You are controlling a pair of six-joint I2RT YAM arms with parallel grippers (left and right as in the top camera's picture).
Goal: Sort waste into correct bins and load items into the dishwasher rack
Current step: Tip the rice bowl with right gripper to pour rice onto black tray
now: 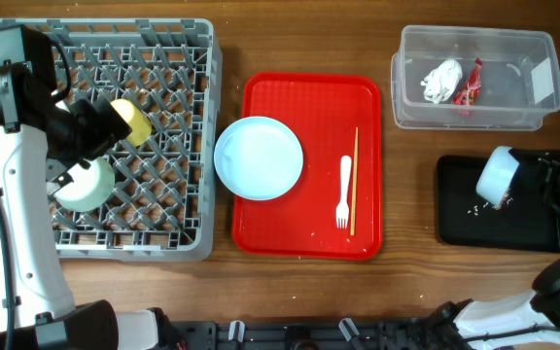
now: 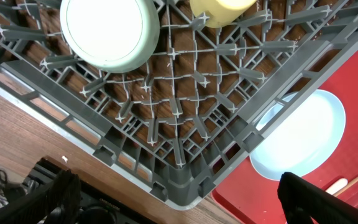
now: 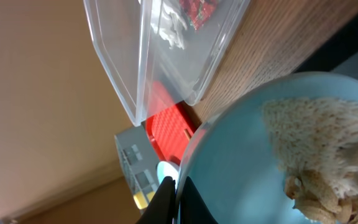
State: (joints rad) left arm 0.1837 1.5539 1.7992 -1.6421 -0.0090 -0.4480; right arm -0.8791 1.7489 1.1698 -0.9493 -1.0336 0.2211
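Note:
My right gripper (image 1: 523, 181) is shut on the rim of a mint bowl (image 1: 498, 177), which is tipped on its side over the black tray (image 1: 533, 231). Beige food scraps (image 3: 319, 152) cling inside the bowl, and a few crumbs (image 1: 476, 207) lie on the tray. The clear tub (image 1: 513, 115) holds a white tissue (image 1: 442, 82) and a red wrapper (image 1: 470, 86). My left gripper (image 2: 179, 205) hangs open over the grey dishwasher rack (image 1: 178, 238), holding nothing. A pale bowl (image 1: 84, 185) and a yellow cup (image 1: 134, 121) sit in the rack.
The red serving tray (image 1: 309, 233) in the middle carries a light blue plate (image 1: 259, 157), a white fork (image 1: 344, 190) and wooden chopsticks (image 1: 355, 180). The plate overhangs the tray's left edge, close to the rack's corner (image 2: 185, 186).

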